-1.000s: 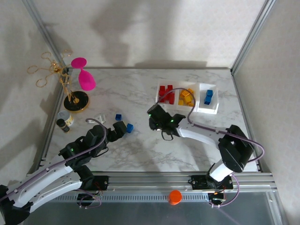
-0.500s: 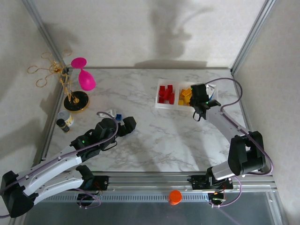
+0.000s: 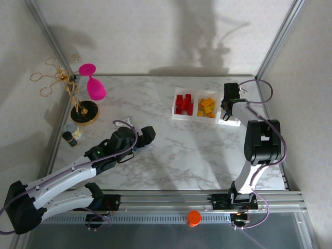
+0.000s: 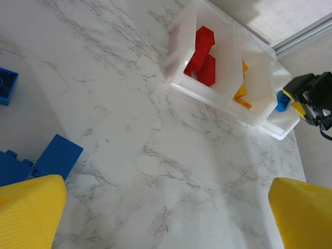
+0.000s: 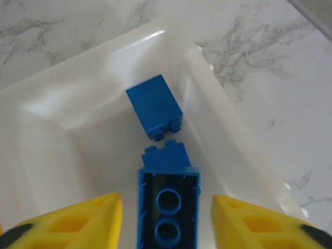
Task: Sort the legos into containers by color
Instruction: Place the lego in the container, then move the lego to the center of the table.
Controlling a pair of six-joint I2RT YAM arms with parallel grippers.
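Right gripper (image 3: 229, 104) is spread over the end bin (image 5: 218, 119). A blue brick (image 5: 168, 207) sits between the pads touching neither, nose-to-nose with a second blue brick (image 5: 154, 111) in there. My worry is a finger clipping the thin wall on the way out and dragging the whole light tray. Left gripper (image 4: 166, 207) is wide open and empty beside the loose blue bricks (image 4: 58, 156) on the table. Two of them touch, so a sloppy close could pinch both or flick one away.
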